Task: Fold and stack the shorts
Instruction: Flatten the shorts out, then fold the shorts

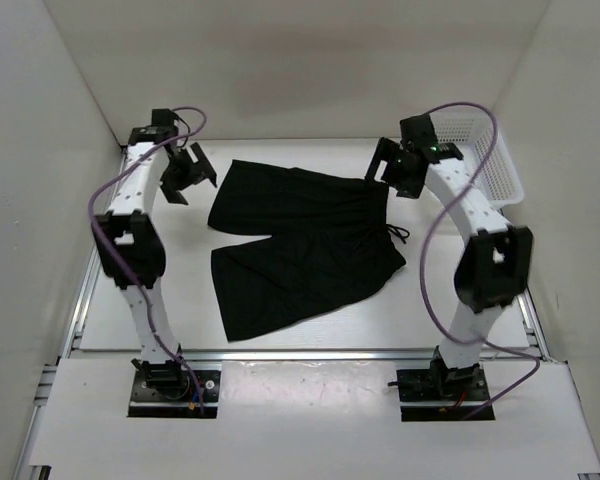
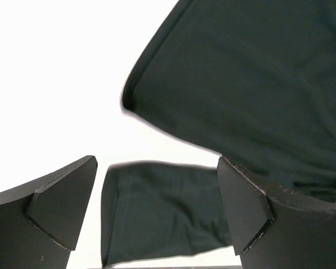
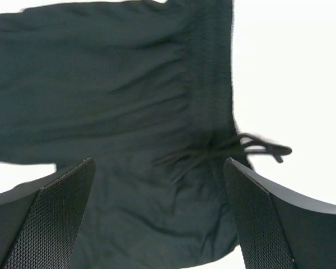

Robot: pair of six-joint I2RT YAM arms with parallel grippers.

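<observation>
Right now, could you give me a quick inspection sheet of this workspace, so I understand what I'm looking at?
Surface: white table, flat.
Job's things: black shorts spread flat, unfolded, legs pointing left, drawstring at the right-hand waistband.
Clutter: white basket at the far right corner, apart from the shorts.
Grippers: left gripper open, above the far leg's hem; right gripper open, above the waistband; neither holds anything.
Cables: purple cables loop along both arms, off the shorts.
Surroundings: plain white walls.
</observation>
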